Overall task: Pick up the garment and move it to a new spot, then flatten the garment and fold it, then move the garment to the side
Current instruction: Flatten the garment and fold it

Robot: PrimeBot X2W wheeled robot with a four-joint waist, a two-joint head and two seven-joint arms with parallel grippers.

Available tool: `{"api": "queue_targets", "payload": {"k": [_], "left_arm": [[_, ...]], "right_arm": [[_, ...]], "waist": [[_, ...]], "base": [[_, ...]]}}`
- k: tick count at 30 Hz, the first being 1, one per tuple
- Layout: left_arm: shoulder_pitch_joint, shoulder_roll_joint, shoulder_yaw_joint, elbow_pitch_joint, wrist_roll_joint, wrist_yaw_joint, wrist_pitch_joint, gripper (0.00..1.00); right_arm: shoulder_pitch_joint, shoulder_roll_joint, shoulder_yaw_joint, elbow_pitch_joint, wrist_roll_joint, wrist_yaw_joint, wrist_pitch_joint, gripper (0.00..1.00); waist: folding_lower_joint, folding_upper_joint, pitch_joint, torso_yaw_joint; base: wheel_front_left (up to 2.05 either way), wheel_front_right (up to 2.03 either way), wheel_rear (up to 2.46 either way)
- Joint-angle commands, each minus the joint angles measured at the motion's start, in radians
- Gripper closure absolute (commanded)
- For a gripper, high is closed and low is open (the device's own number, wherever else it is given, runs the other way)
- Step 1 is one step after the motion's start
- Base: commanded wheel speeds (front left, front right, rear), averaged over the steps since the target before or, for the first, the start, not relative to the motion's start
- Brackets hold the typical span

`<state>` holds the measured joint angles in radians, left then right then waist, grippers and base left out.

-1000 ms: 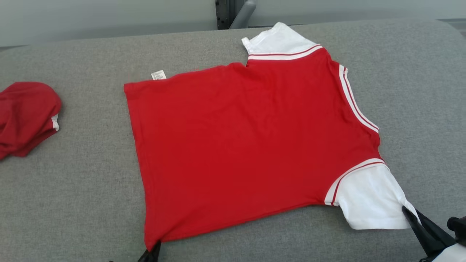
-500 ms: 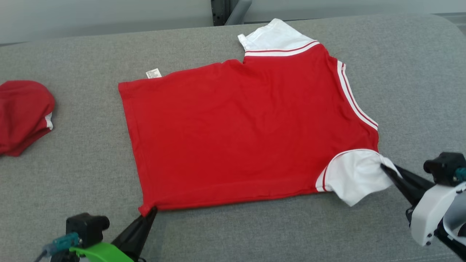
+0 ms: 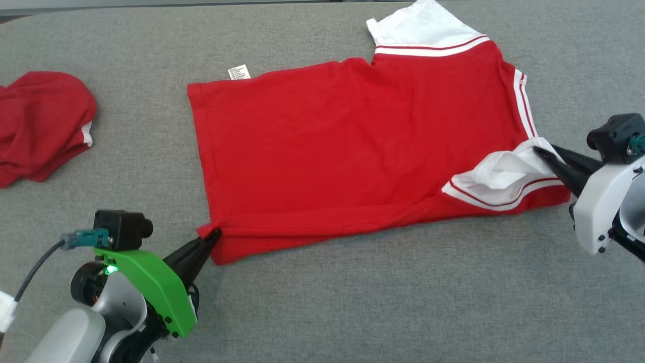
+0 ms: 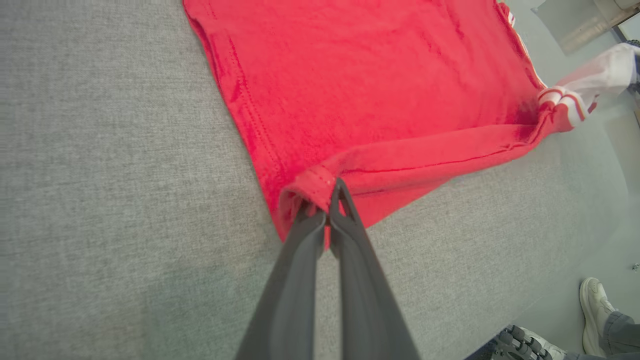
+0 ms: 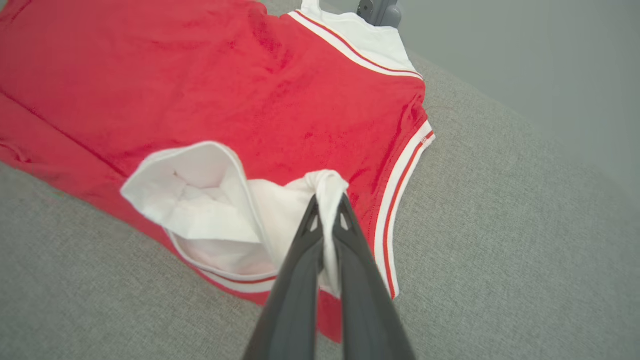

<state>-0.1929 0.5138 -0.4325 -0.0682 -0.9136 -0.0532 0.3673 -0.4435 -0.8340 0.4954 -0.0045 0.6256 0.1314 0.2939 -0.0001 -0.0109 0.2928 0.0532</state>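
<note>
Folding the red T-shirt's (image 3: 352,136) near edge over on the grey cushion (image 3: 352,302): left gripper (image 3: 215,233) clenched on its hem corner (image 3: 207,231), right gripper (image 3: 538,151) on the white sleeve (image 3: 499,176). If I pull unevenly the crease skews, trapping that bunched sleeve.

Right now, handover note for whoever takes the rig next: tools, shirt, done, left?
Left tool: shut on the near hem corner of the red shirt.
Right tool: shut on its near white sleeve.
Shirt lies spread on the grey surface, near edge turned over onto the body.
Done: flattened, first fold begun.
Left: finish folding, move it aside.
</note>
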Motion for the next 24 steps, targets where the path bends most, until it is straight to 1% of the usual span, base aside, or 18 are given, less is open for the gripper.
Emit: {"api": "queue_targets", "payload": {"k": [1, 5, 8, 12, 15, 21, 22, 23, 24], "left_arm": [[-0.047, -0.008, -0.003, 0.02, -0.006, -0.013, 0.012, 1.0], [-0.125, -0.025, -0.023, 0.077, -0.009, -0.03, 0.038, 1.0], [-0.18, -0.049, -0.046, 0.12, -0.006, -0.042, 0.057, 1.0], [-0.242, -0.067, -0.07, 0.181, -0.011, -0.05, 0.092, 1.0], [-0.268, -0.075, -0.078, 0.211, -0.015, -0.052, 0.108, 1.0], [-0.32, -0.077, -0.097, 0.296, -0.033, -0.052, 0.17, 1.0], [-0.323, -0.079, -0.098, 0.307, -0.036, -0.048, 0.176, 0.72], [-0.325, -0.083, -0.093, 0.32, -0.04, -0.038, 0.176, 0.15], [-0.328, -0.085, -0.09, 0.326, -0.042, -0.034, 0.176, 0.0]], "right_arm": [[-0.043, -0.009, 0.016, 0.025, 0.014, -0.001, 0.005, 1.0], [-0.108, -0.015, 0.051, 0.083, 0.028, -0.001, 0.018, 1.0], [-0.142, -0.019, 0.073, 0.118, 0.041, -0.001, 0.023, 1.0], [-0.183, -0.018, 0.107, 0.154, 0.05, -0.001, 0.021, 1.0], [-0.21, -0.019, 0.125, 0.167, 0.036, -0.001, 0.013, 1.0], [-0.269, 0.0, 0.18, 0.202, 0.03, -0.001, -0.002, 1.0], [-0.279, 0.005, 0.186, 0.204, 0.028, -0.001, -0.015, 0.94], [-0.286, 0.01, 0.187, 0.214, 0.028, -0.001, -0.023, 0.42], [-0.289, 0.015, 0.188, 0.219, 0.025, -0.001, -0.037, 0.0]], "waist": [[0.0001, 0.0109, 0.014, 0.019], [0.0001, 0.0109, 0.018, 0.041], [0.0001, 0.0109, 0.023, 0.054], [0.0001, 0.0109, 0.029, 0.061], [0.0001, 0.0109, 0.034, 0.061], [0.0001, 0.0109, 0.039, 0.058], [0.0001, 0.0109, 0.038, 0.057], [0.0001, 0.0109, 0.037, 0.056], [0.0001, 0.0109, 0.035, 0.054]], "base": [[0.0, 0.0, 0.0], [0.0, 0.0, 0.0], [0.0, 0.0, 0.0], [0.0, 0.0, 0.0], [0.0, 0.0, 0.0], [0.0, 0.0, 0.0], [0.0, 0.0, 0.0], [0.0, 0.0, 0.0], [0.0, 0.0, 0.0]]}}
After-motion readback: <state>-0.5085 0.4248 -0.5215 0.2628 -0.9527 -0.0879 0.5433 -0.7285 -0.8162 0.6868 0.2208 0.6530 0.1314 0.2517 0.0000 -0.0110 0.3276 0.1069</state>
